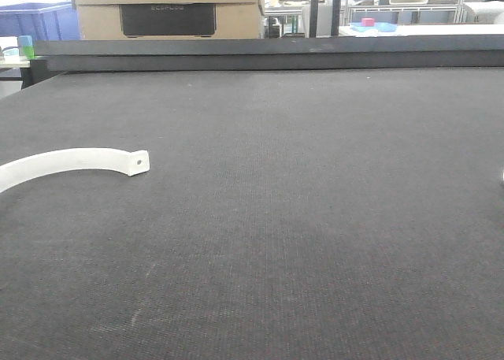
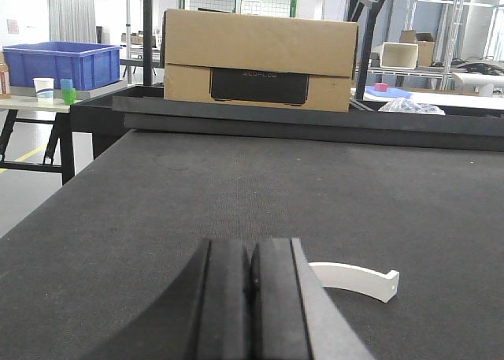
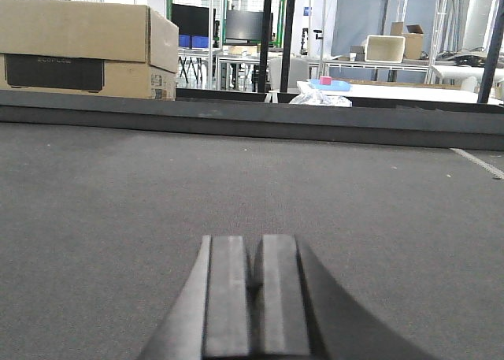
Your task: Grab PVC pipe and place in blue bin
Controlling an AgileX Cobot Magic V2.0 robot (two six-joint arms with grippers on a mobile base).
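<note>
A white curved strip of PVC pipe (image 1: 71,161) with a small hole at its end lies flat on the black table mat (image 1: 299,218) at the left, running off the frame's left edge. In the left wrist view the PVC pipe (image 2: 354,279) shows just right of my left gripper (image 2: 252,254), which is shut with nothing in it and does not touch the pipe. My right gripper (image 3: 254,250) is shut and empty over bare mat. The blue bin (image 2: 59,62) stands on a separate table beyond the far left corner, and the blue bin (image 1: 35,20) also shows in the front view.
A raised black rim (image 1: 268,54) runs along the table's far edge. Behind it stands a large cardboard box (image 2: 260,61). A white cup (image 2: 45,87) and a green cup (image 2: 69,95) stand beside the bin. Metal racks fill the background.
</note>
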